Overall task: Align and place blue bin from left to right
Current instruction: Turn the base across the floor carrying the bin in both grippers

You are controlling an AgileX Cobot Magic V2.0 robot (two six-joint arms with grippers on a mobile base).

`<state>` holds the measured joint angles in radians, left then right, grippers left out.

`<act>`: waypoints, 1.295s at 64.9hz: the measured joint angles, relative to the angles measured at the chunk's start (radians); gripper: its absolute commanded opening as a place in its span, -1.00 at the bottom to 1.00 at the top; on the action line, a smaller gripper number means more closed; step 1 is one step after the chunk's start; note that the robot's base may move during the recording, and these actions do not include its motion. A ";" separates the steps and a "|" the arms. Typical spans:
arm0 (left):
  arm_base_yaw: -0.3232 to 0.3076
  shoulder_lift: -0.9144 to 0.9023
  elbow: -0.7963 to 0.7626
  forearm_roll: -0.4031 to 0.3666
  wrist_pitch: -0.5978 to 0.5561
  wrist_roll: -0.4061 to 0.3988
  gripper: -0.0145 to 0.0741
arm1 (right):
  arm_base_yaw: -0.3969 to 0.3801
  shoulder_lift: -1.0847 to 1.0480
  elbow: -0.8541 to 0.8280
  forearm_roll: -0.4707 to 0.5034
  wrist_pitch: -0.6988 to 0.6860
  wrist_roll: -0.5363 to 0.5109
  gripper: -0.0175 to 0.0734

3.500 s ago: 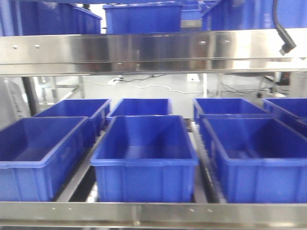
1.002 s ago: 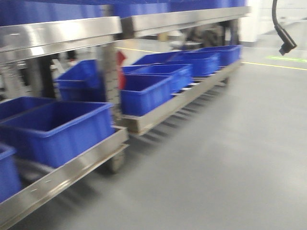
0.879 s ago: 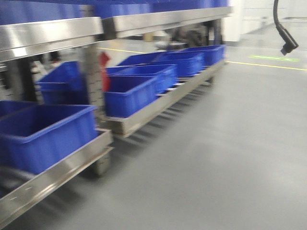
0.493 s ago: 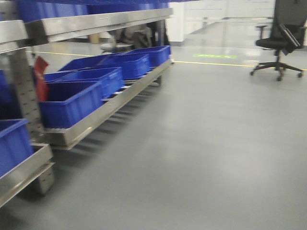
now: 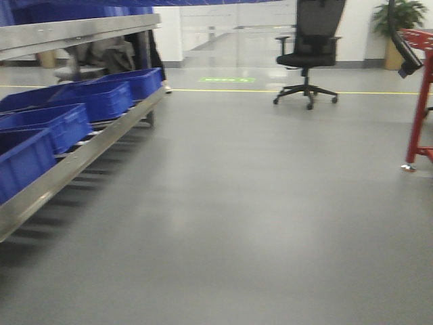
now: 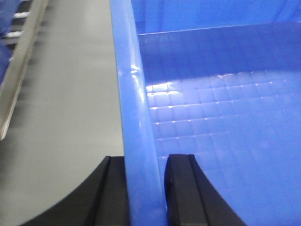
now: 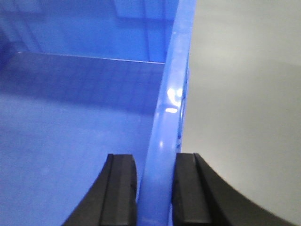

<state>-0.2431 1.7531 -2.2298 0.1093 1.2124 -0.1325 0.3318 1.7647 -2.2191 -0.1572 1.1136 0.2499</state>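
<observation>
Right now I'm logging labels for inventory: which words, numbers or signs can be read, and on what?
No text is legible.
green floor marking: pale marks on it, too blurred to read.
blue bin: no lettering on the rim or inside that shows.
shelf bins: no labels visible.

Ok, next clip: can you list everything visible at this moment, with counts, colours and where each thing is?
blue bin: one, bright blue, carried above the grey floor
shelved bins: at least four, blue, in a row on the rack's lower level
rack: one, steel, along the left side
office chair: one, black, far middle of the floor
floor marking: one, green, far floor left of the chair
red frame: one, red, right edge, cut off
potted plant: one, green, far right corner
cable: one, black, hanging at top right
left pincer: black, shut on the bin's left wall
right pincer: black, shut on the right wall
</observation>
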 measured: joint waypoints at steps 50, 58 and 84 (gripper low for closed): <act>0.000 0.000 0.000 0.000 0.000 0.000 -0.71 | 0.000 0.000 0.000 0.000 0.000 0.000 -0.79; 0.000 0.000 0.000 -0.002 0.000 0.000 -0.71 | 0.000 0.000 0.000 0.000 0.000 0.000 -0.79; 0.000 0.000 0.000 -0.002 0.002 0.000 -0.71 | 0.000 0.000 0.000 -0.002 0.000 0.000 -0.79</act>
<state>-0.2431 1.7531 -2.2298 0.1074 1.2145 -0.1325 0.3318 1.7647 -2.2191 -0.1596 1.1136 0.2499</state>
